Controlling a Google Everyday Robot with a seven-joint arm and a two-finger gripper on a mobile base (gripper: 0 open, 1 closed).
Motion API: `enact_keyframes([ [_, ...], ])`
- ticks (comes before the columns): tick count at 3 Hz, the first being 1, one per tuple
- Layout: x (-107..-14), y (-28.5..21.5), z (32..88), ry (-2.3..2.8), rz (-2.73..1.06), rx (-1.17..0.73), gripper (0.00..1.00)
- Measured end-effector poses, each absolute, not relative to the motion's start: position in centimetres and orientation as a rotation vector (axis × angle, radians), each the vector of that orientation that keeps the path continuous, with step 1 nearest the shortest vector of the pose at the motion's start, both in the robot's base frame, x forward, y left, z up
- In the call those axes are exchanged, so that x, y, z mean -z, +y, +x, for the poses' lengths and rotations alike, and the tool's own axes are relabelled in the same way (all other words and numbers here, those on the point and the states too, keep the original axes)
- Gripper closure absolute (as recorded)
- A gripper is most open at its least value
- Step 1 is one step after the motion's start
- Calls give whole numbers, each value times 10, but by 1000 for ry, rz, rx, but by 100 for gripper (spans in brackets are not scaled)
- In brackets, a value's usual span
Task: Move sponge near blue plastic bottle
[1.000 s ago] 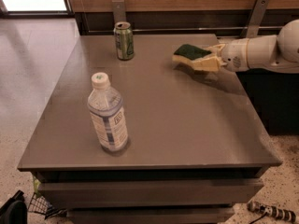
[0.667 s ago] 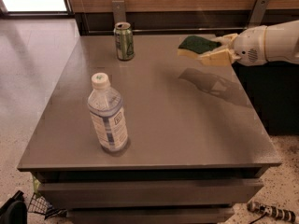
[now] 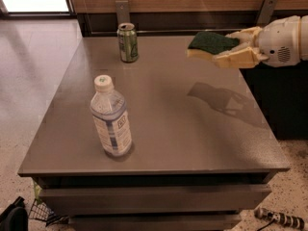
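Observation:
The sponge [image 3: 208, 44], yellow foam with a dark green top, is held in the air above the table's far right part. My gripper [image 3: 222, 48] reaches in from the right and is shut on the sponge, with its cream fingers [image 3: 239, 57] above and below it. The blue plastic bottle [image 3: 111, 117], clear with a white cap and a blue-and-white label, stands upright at the front left of the grey table [image 3: 192, 129], well apart from the sponge.
A green drink can [image 3: 128, 43] stands upright at the back of the table, left of the sponge. A wooden wall with two metal brackets runs behind the table. The table top drops off to the floor on the left and front sides.
My gripper has lifted the sponge up off the table surface and carried it higher; its shadow now lies apart from it on the table. The bottle and can have not moved.

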State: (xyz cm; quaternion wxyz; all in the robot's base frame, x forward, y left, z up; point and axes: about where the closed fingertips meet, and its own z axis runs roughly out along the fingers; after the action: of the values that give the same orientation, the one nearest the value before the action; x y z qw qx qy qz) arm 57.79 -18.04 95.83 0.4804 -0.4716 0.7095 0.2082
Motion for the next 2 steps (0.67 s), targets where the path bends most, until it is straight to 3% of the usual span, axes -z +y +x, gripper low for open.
enact_keyframes([
  [2,-924,-159,496,1742,-1295,-592,100],
])
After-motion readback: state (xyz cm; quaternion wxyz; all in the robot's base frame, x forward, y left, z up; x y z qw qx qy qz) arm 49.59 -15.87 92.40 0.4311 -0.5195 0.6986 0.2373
